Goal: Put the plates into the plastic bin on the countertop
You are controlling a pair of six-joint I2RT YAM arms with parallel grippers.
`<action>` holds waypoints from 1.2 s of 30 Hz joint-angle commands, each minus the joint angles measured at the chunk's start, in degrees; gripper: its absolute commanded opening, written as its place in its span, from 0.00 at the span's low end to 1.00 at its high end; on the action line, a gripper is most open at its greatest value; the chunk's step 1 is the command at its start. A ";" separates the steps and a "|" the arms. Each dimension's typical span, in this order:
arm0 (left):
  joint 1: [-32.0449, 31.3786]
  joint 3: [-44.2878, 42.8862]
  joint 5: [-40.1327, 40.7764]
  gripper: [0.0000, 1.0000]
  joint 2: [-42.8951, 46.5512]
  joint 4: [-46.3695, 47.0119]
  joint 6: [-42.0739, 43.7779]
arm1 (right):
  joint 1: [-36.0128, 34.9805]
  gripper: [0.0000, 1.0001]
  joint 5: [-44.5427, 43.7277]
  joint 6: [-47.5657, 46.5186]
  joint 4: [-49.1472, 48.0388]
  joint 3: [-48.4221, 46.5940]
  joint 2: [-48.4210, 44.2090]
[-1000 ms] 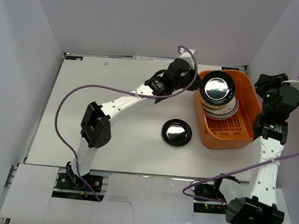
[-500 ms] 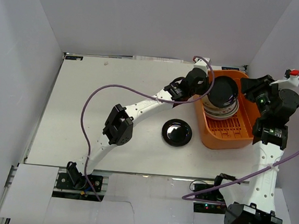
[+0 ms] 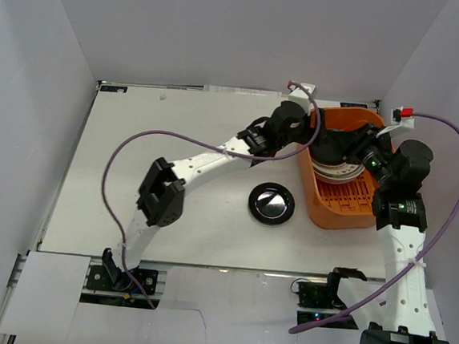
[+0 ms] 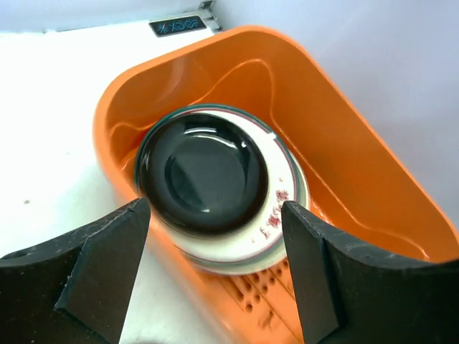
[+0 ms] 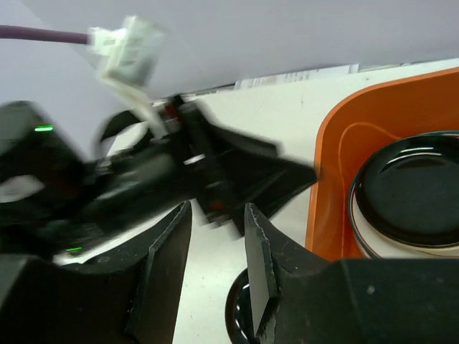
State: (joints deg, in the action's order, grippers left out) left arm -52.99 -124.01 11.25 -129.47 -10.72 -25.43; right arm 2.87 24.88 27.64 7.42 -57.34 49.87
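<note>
A second ago the left tool [image 4: 214,209] held a black plate [image 4: 204,172] above the bin [image 4: 344,143]. Now that plate lies face up on the stack [image 4: 276,218] in the bin's far half, and the tool is spread wide and empty, drawn back over the bin's left rim. The right arm [image 3: 403,252], then upright by the right wall, has leaned left so its wrist hangs over the bin's right side. The left arm [image 3: 202,160] stretches from its near base far and right across the surface [image 3: 178,111]. The right tool [image 5: 216,209] has its fingers a little apart with nothing between them, and faces the left tool. The bin sits at the far right of the surface, mouth up, long axis near to far. A second black plate [image 3: 272,203] lies flat on the surface, left of the bin's near end.
</note>
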 commanded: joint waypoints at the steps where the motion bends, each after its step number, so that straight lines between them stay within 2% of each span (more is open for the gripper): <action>1: 0.17 16.72 0.88 0.84 22.20 3.51 1.35 | -2.79 0.42 -2.47 -3.29 0.31 1.44 -0.74; 2: 0.26 22.78 1.14 0.84 26.07 5.52 0.48 | -5.14 0.42 -2.56 -3.73 0.14 2.31 -1.17; 3: 0.26 34.42 1.06 0.82 33.42 6.14 -0.66 | -5.68 0.42 -2.47 -3.91 -0.21 2.93 -1.52; 5: 0.43 44.85 1.06 0.78 39.44 6.06 -5.14 | -6.91 0.43 -1.51 -4.52 -0.22 3.73 -2.49; 6: 0.87 53.52 -0.25 0.77 43.65 5.80 -7.07 | -7.61 0.43 -0.72 -4.61 -0.13 4.34 -2.84; 10: 1.58 67.45 -5.88 0.75 46.94 5.36 -13.23 | -10.87 0.44 0.60 -4.44 -0.30 5.92 -4.77; 13: 1.66 72.48 -8.86 0.75 45.54 6.85 -15.17 | -13.07 0.44 0.78 -4.43 0.31 6.45 -5.39; 18: 2.19 73.74 -14.66 0.73 39.83 13.35 -15.26 | -14.39 0.45 -0.62 -5.14 1.37 7.94 -6.18; 23: 3.16 72.76 -16.60 0.67 32.28 17.30 -15.53 | -15.53 0.45 -0.54 -5.58 1.63 9.44 -5.92; 31: 6.76 73.12 -20.21 0.51 24.09 24.42 -18.95 | -18.60 0.45 -1.59 -5.23 -0.04 12.34 -4.69; 34: 7.64 73.55 -19.51 0.41 22.86 26.01 -19.83 | -20.27 0.45 -2.21 -5.31 -0.30 13.04 -4.25; 36: 8.43 74.08 -18.98 0.29 22.51 27.06 -20.27 | -21.33 0.45 -2.99 -5.58 -0.22 13.31 -3.82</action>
State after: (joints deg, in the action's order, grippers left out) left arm -45.54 -50.70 -8.38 -105.89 15.25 -44.95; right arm -16.99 23.14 23.29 9.28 -44.36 45.89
